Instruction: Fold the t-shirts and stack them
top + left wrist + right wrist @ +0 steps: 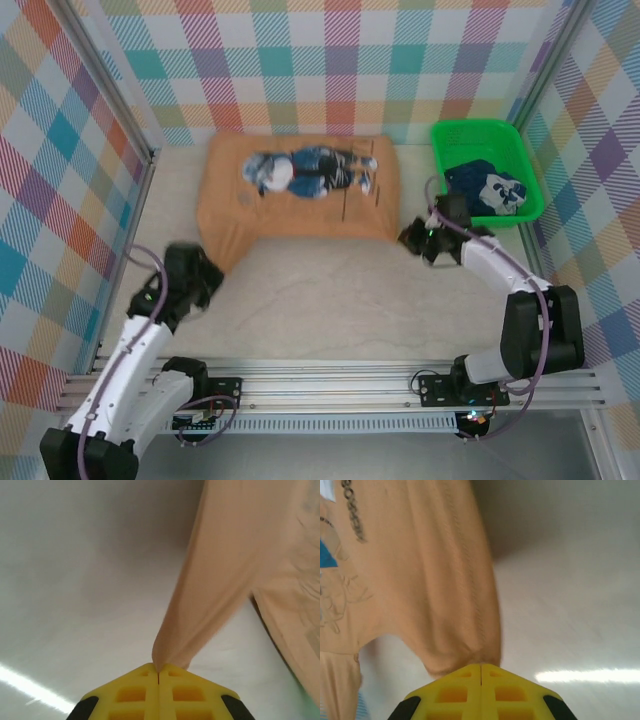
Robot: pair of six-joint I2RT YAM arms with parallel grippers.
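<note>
The tan shirt [295,205] is swung out print-up in the air over the far half of the tabletop [330,300]. Its near left corner is gripped by the left hand [210,270], which is set at the shirt's lower left edge. In the left wrist view the cloth [210,580] is gathered into a narrow fold that ends in the seam between the closed yellow fingers [135,692]. The near right corner is gripped in the same way by the right hand [410,238]. In the right wrist view the shirt's edge [445,590] is pinched between jaws pressed fully together. The rest of the shirt is stretched out in the air beyond the two hands. The navy shirt [487,187] is crumpled inside the green basket [470,130], just beyond the right hand.
</note>
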